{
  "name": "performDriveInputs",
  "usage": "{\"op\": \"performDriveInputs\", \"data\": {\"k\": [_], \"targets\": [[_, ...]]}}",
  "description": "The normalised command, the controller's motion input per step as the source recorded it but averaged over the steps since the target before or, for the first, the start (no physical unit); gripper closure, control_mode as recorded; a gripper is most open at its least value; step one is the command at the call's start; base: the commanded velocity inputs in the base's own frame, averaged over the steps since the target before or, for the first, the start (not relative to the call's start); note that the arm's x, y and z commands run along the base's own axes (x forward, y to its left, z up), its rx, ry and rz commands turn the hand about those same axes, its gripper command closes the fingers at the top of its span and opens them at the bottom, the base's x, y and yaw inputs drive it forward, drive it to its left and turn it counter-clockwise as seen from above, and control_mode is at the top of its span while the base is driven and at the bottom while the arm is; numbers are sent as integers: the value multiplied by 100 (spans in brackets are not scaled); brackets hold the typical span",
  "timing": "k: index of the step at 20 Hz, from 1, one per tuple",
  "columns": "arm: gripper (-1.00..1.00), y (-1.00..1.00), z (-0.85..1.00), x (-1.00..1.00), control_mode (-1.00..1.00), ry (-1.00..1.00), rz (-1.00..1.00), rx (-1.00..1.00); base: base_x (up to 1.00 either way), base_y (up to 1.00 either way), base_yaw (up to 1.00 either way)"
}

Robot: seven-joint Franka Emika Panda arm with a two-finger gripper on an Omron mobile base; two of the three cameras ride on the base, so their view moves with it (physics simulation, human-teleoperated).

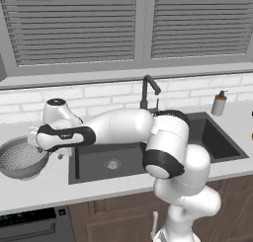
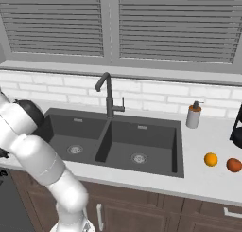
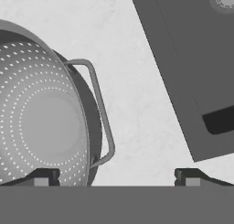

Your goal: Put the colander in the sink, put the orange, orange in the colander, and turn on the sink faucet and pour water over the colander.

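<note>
The silver colander (image 1: 20, 159) stands upright on the white counter left of the dark double sink (image 1: 128, 159). My gripper (image 3: 116, 178) hovers above the colander's right side, open, nothing held. In the hand view the colander's wire handle (image 3: 100, 113) lies between the two fingertips; the left fingertip (image 3: 43, 177) is over the bowl's rim and the right one over bare counter. Two oranges (image 2: 211, 159) (image 2: 233, 165) lie on the counter right of the sink (image 2: 118, 141). The faucet (image 2: 108, 93) stands behind the divider, with no water running.
A white soap bottle (image 2: 193, 116) stands at the sink's back right corner. A dark object (image 2: 237, 129) sits at the counter's far right edge. My arm stretches over the left basin (image 1: 113, 162). Brick backsplash and shuttered windows are behind.
</note>
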Motion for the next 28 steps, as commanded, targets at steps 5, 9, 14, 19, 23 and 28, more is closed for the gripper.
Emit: {"op": "performDriveInputs", "data": {"k": [5, 9, 14, 19, 23, 28], "targets": [[-100, 16, -6, 29, -100, 0, 0, -1, 0, 0, 0], [-100, 17, -2, 27, -100, 0, 0, -3, 0, 0, 0], [-100, 19, -6, 21, -100, 0, 0, -5, 0, 0, 0], [-100, 9, -28, 4, -100, 6, 0, -7, 0, 0, 0], [-100, 0, -40, 0, -100, 9, 0, -5, 0, 0, 0], [-100, 0, -40, 0, -100, 9, 0, -2, 0, 0, 0]]}}
